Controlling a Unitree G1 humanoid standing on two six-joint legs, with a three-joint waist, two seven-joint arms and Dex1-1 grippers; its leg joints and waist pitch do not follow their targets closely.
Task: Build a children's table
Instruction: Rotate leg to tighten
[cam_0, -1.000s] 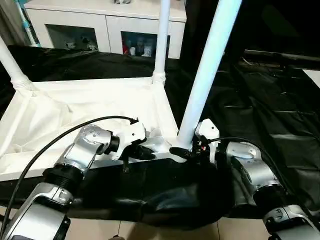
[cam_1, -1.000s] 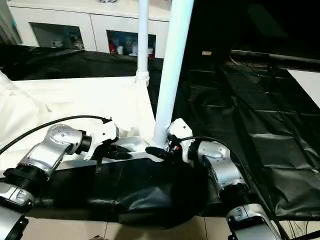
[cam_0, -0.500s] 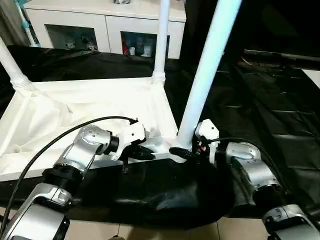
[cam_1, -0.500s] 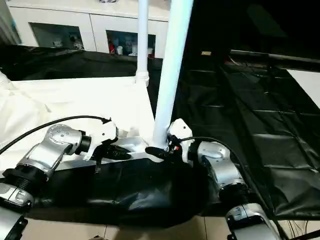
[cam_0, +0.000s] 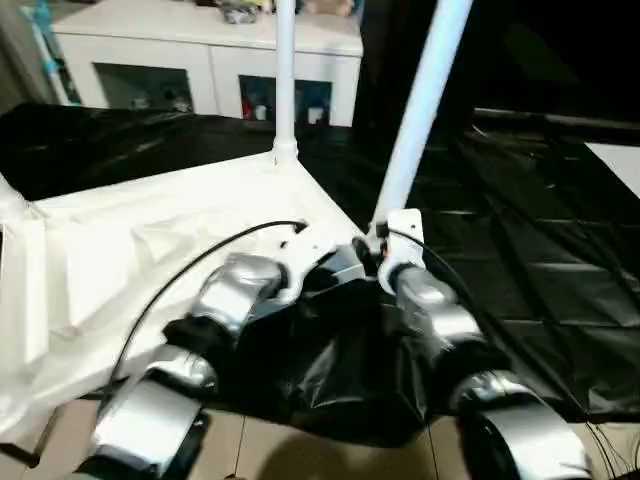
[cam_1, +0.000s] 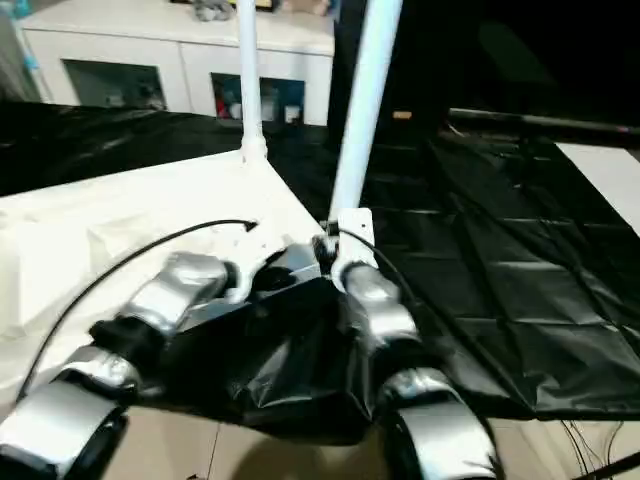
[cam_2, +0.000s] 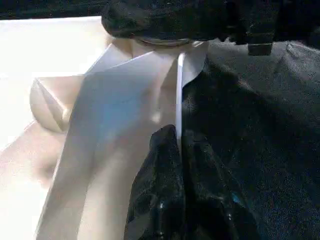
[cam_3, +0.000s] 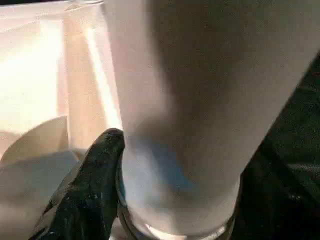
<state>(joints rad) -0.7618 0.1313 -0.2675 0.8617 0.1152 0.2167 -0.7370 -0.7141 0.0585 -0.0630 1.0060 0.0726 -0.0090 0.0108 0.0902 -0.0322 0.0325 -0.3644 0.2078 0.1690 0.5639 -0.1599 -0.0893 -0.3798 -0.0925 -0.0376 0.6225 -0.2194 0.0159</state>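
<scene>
The little white table (cam_0: 150, 250) lies upside down on a black plastic sheet (cam_0: 540, 250) spread over a work table, with its white legs standing up out of the corner sockets. Both silver arms reach in at the nearest corner. The left gripper (cam_2: 178, 145) has its two black fingers pressed together on the thin edge of the tabletop's rim, right by that corner. The right gripper (cam_0: 372, 245) sits at the foot of the near leg (cam_0: 420, 110), its fingers spread around the tube just above the socket; one black finger (cam_3: 92, 180) lies against the tube's side. Another leg (cam_0: 284, 80) rises from the far corner, and behind it stands a white cabinet (cam_0: 200, 60) with glass doors.
</scene>
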